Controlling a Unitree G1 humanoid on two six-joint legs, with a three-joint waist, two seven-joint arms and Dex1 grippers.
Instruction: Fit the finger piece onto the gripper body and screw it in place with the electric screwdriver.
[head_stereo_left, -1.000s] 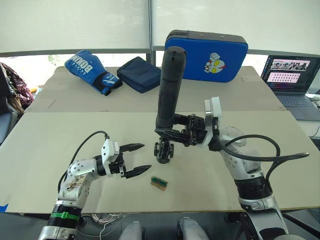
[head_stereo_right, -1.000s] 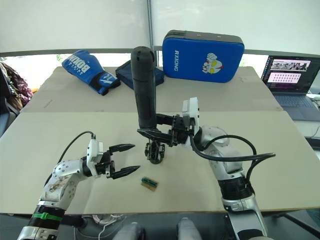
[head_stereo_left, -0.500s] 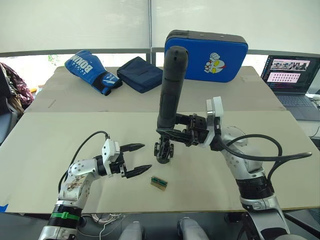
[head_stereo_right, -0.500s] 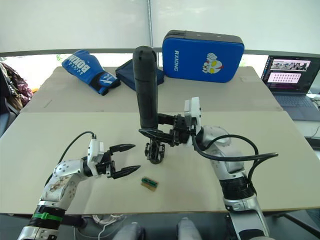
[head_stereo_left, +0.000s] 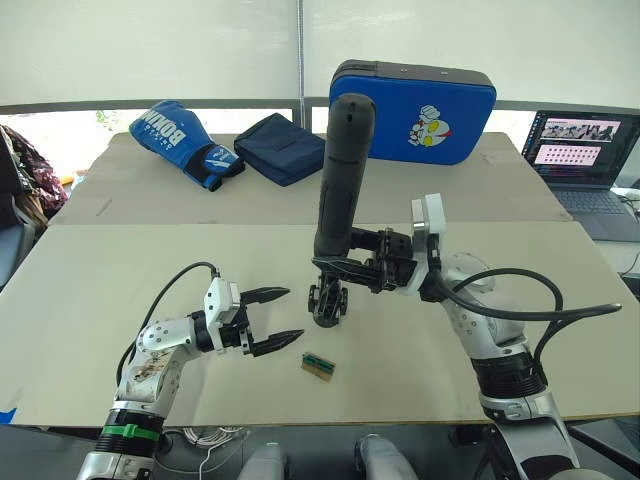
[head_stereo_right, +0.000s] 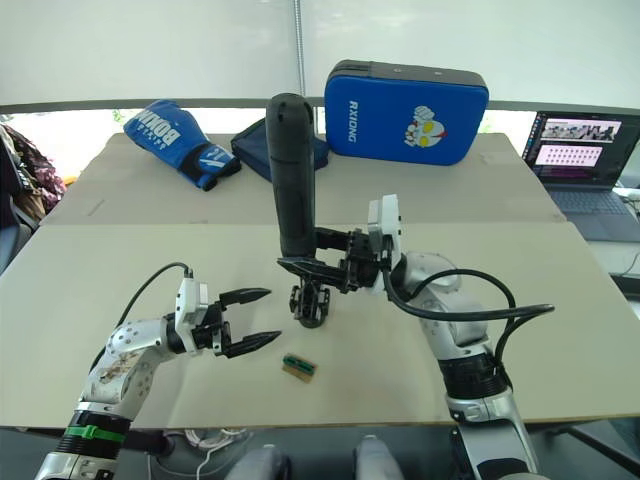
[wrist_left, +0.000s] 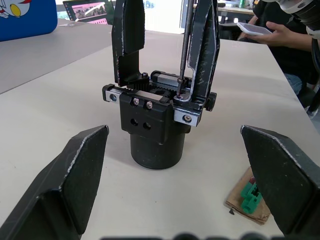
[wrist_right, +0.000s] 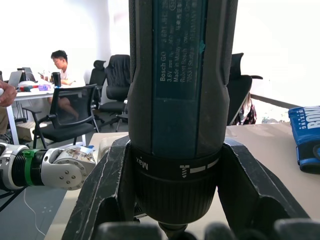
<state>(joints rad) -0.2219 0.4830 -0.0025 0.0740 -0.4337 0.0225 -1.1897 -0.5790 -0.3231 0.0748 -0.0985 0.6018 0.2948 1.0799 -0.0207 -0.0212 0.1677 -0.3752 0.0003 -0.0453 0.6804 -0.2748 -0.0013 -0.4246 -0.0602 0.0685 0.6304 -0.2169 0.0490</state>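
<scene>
A: Where's the screwdriver (head_stereo_left: 338, 175)?

B: Upright near the middle of the table (head_stereo_left: 120, 300), clenched low on its barrel by the right gripper (head_stereo_left: 345, 268). Its thin bit comes straight down onto a screw on the body (wrist_left: 157, 127), at the foot of one upright finger piece (wrist_left: 202, 52).

A: And the body itself?

B: Standing on its round base directly under the screwdriver. From the left wrist camera, two black finger pieces rise from its top rail, side by side with a gap between them.

A: Left gripper (head_stereo_left: 272, 318)?

B: Released, grasping nothing. It hovers at about 8 o'clock from the body, near it but apart, fingers spread and pointing toward it.

A: Anything else close by?

B: A small green-and-tan block (head_stereo_left: 318, 366) lies flat at 6 o'clock from the body. Far back, at 11 o'clock, a blue boxing glove (head_stereo_left: 183, 142) and a folded navy cloth (head_stereo_left: 280, 147); at 1 o'clock, a blue pad (head_stereo_left: 420, 110); a laptop (head_stereo_left: 585, 160) at 2 o'clock.
</scene>
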